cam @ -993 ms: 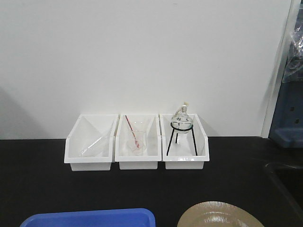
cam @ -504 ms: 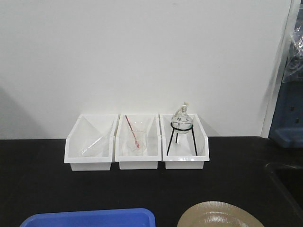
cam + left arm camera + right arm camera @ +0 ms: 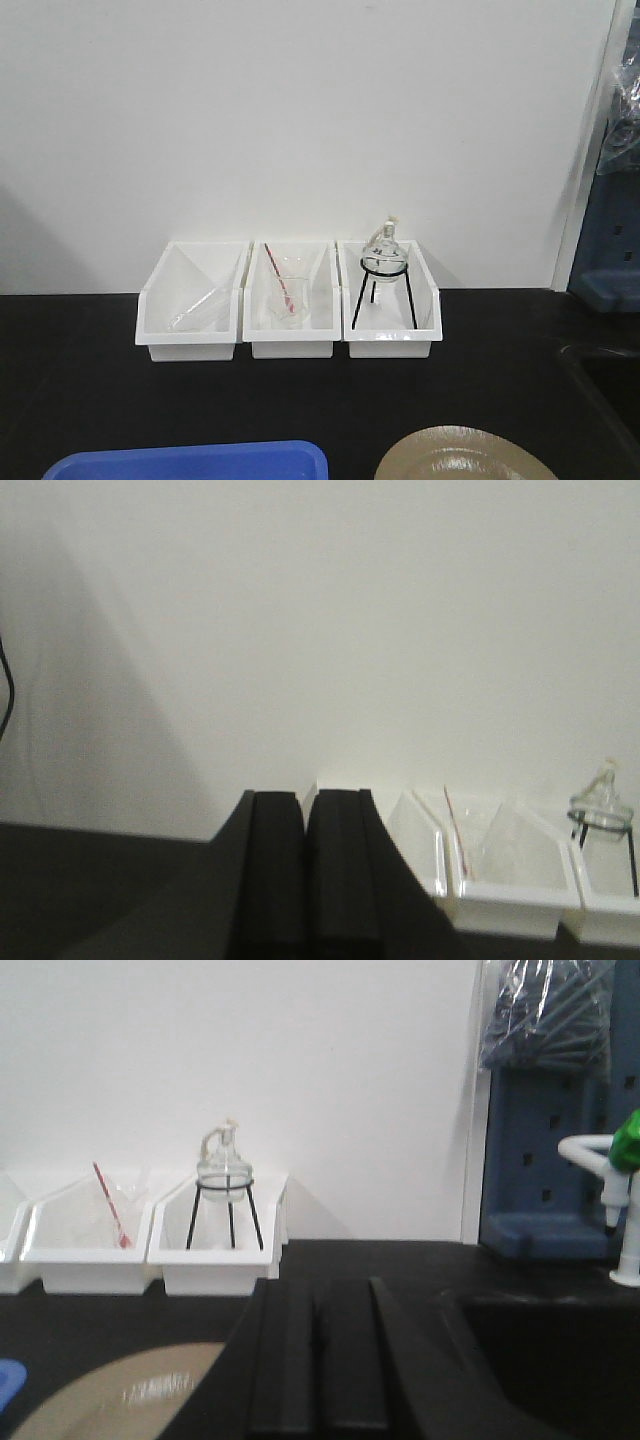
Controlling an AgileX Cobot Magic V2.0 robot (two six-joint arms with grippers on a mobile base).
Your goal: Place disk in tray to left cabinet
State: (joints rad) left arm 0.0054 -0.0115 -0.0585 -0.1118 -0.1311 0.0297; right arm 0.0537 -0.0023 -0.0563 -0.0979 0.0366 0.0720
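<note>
The tan disk (image 3: 462,456) lies on the black counter at the bottom right of the front view, partly cut off; it also shows at the lower left of the right wrist view (image 3: 120,1395). The blue tray (image 3: 195,460) lies at the bottom left, beside the disk; a sliver of it shows in the right wrist view (image 3: 8,1380). My left gripper (image 3: 304,810) is shut and empty, held up facing the white wall. My right gripper (image 3: 315,1305) is shut and empty, just right of the disk. The left cabinet is out of view.
Three white bins (image 3: 288,300) stand in a row against the wall; the right one holds a glass flask on a black stand (image 3: 384,265). A sink basin (image 3: 560,1360) with a white tap (image 3: 610,1200) lies to the right. A blue rack (image 3: 608,230) stands at far right.
</note>
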